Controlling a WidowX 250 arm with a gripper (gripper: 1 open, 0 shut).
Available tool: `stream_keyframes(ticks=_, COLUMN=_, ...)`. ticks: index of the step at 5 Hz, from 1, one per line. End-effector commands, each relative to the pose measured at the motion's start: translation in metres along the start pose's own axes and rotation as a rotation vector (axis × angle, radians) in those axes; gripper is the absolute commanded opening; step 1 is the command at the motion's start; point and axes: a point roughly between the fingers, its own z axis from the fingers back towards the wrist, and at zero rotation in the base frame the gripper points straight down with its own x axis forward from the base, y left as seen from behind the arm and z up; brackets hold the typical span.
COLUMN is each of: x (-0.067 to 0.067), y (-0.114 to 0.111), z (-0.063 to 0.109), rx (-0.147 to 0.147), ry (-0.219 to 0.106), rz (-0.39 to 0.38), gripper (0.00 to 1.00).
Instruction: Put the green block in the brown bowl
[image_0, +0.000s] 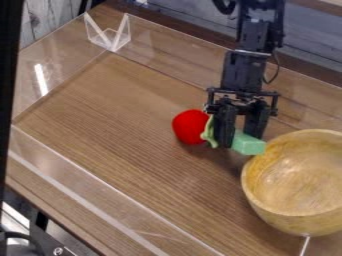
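The green block (249, 146) sits low over the wooden table between the tips of my black gripper (241, 138), which is shut on it. The block is just left of the rim of the brown bowl (297, 180), which stands upright at the lower right, its inside bare. The arm comes down from the top of the view, and the fingers (222, 126) hide part of the block.
A red strawberry-like toy (191, 126) with a green leafy end lies right beside the gripper on its left. Clear plastic walls edge the table (120, 120) at left and front, with a clear stand (107, 33) at the back left.
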Motion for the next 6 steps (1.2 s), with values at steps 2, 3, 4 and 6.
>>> stream_keyframes(ticks=2, x=-0.004, y=0.000, z=0.018, rx=-0.025, ry=0.001, rz=-0.020, gripper=0.00)
stream_keyframes(ticks=3, x=-0.005, y=0.000, z=0.019, rx=-0.017, ry=0.014, rz=-0.026, gripper=0.00)
stream_keyframes(ticks=4, x=-0.007, y=0.001, z=0.021, rx=-0.009, ry=0.028, rz=-0.033, gripper=0.00)
stream_keyframes(ticks=6, x=-0.013, y=0.002, z=0.024, rx=0.010, ry=0.055, rz=-0.044, gripper=0.00)
